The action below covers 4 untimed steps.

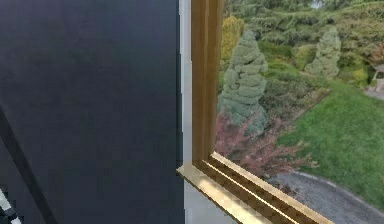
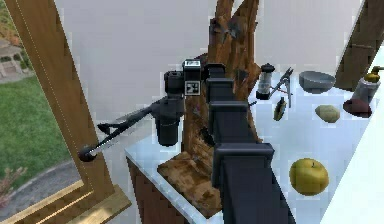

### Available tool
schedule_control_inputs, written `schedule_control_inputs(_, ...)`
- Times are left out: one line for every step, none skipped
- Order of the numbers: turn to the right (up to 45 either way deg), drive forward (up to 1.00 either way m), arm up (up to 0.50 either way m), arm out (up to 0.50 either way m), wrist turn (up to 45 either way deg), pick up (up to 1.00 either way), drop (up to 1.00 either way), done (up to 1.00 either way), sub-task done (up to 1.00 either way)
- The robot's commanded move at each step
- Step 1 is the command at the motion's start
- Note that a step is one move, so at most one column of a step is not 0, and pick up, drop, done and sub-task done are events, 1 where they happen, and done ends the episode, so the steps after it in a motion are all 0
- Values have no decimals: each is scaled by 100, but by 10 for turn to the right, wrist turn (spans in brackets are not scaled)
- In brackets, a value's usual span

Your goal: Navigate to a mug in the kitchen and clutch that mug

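In the arm side view my arm [image 2: 235, 150] rises as a dark bar over a white counter [image 2: 350, 150]. Its white marker squares [image 2: 193, 78] stand in front of a wooden tree-shaped sculpture [image 2: 232, 40]. Left of them is the gripper's dark body [image 2: 166, 112]. The gripper [image 2: 93, 141] reaches past the counter's left end, and its thin fingers [image 2: 120, 128] point toward the window frame. Only bare wall and frame lie behind the tips, so it holds nothing. I cannot make out a mug by shape on the counter.
The counter carries a yellow-green apple [image 2: 309, 176], a grey bowl [image 2: 317, 80], a pale lump [image 2: 327, 113], a small dark grinder [image 2: 265, 80] and a reddish vessel [image 2: 362, 95]. A wooden-framed window [image 1: 205, 90] with a garden outside stands ahead, beside a dark panel [image 1: 90, 100].
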Motion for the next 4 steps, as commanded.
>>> schedule_control_inputs(0,0,0,0,450,0,0,0,0)
schedule_control_inputs(0,0,0,0,270,0,0,0,0)
schedule_control_inputs(0,0,-16,0,0,0,0,0,0)
schedule_control_inputs(0,0,0,0,0,100,0,0,0)
